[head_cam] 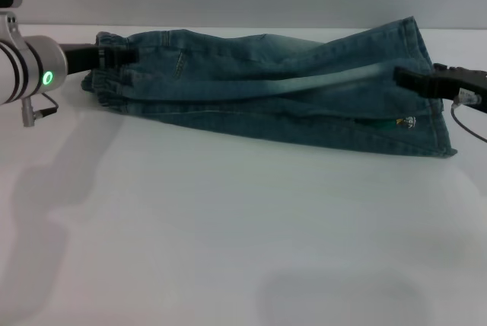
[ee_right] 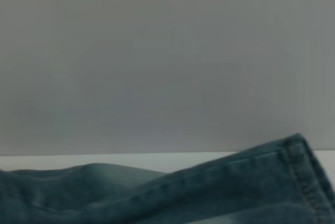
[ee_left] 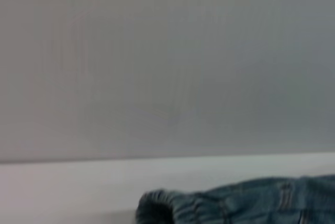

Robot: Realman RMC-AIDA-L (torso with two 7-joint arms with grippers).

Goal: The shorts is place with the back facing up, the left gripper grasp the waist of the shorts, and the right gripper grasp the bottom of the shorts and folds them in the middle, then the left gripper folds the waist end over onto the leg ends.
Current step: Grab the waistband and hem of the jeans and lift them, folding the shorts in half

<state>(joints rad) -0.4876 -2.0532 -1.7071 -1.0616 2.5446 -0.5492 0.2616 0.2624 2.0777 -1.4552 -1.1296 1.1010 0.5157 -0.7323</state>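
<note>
Shorts (head_cam: 274, 94): both hands head-view only

no words, brands or numbers can be read anywhere. a small green and white patch (head_cam: 405, 122) sits on the shorts (head_cam: 274, 90) near the hem, its marking too small to make out.

Blue denim shorts with a gathered elastic waistband (ee_left: 230, 203) lie on the white table (ee_left: 68, 190), below a plain grey wall (ee_left: 167, 62).
</note>
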